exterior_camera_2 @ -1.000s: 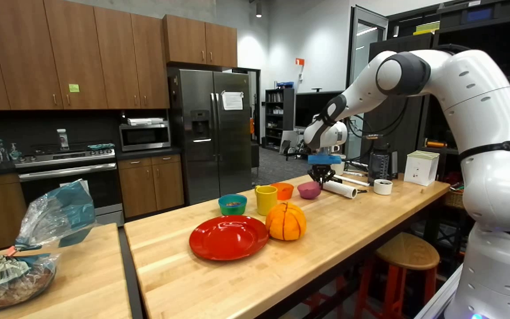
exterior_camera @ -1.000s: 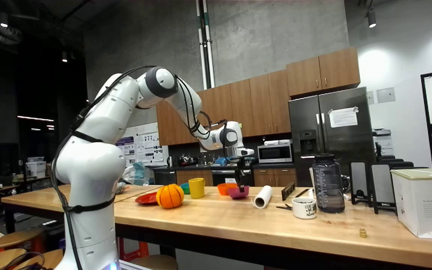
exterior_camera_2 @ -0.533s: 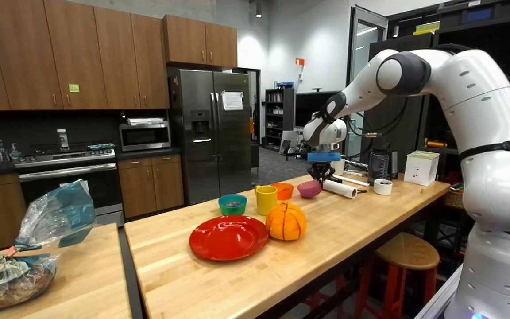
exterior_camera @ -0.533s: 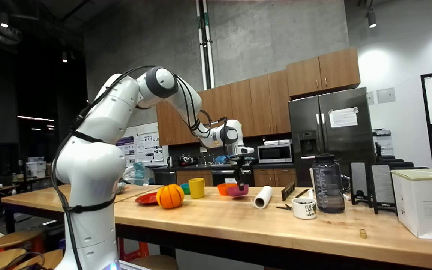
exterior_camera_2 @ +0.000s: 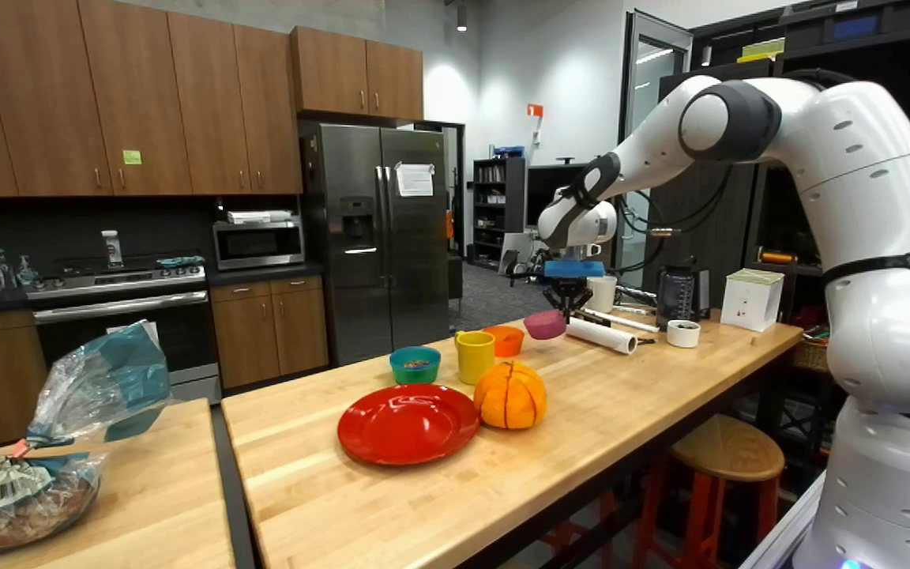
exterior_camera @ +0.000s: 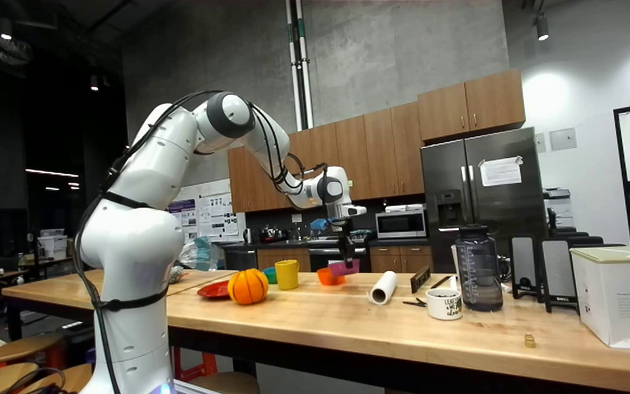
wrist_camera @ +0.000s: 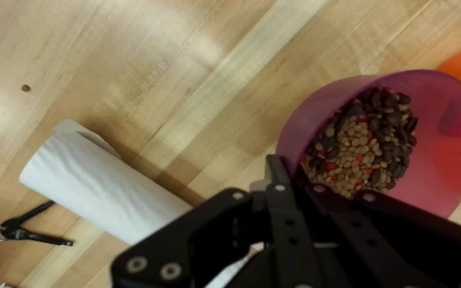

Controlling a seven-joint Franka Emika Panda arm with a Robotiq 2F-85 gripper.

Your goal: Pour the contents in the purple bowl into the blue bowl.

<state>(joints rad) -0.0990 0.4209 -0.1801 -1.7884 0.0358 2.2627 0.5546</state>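
Observation:
The purple bowl [wrist_camera: 430, 184] holds dark beans, tan lentils and red bits. My gripper [wrist_camera: 289, 172] is shut on its rim, one finger outside and one inside the wall. In both exterior views the purple bowl [exterior_camera: 342, 269] [exterior_camera_2: 543, 325] hangs a little above the table, slightly tilted, under the gripper [exterior_camera: 349, 261] [exterior_camera_2: 567, 313]. The blue bowl [exterior_camera_2: 415, 357], teal with a greener lower part, stands on the table beyond the yellow mug and has small mixed pieces in it. In an exterior view the blue bowl [exterior_camera: 270, 274] is partly hidden by that mug.
An orange bowl [exterior_camera_2: 505, 341] and a yellow mug [exterior_camera_2: 475, 357] stand between the purple and blue bowls. An orange pumpkin [exterior_camera_2: 510, 395] and a red plate [exterior_camera_2: 407, 424] lie nearer. A paper towel roll [wrist_camera: 102, 180] lies beside the gripper. A dark bottle [exterior_camera: 478, 268] stands farther along.
The gripper has lifted the purple bowl off the table and carried it slightly left in both exterior views, toward the orange bowl. The bowl has tilted a little. Other objects have not moved.

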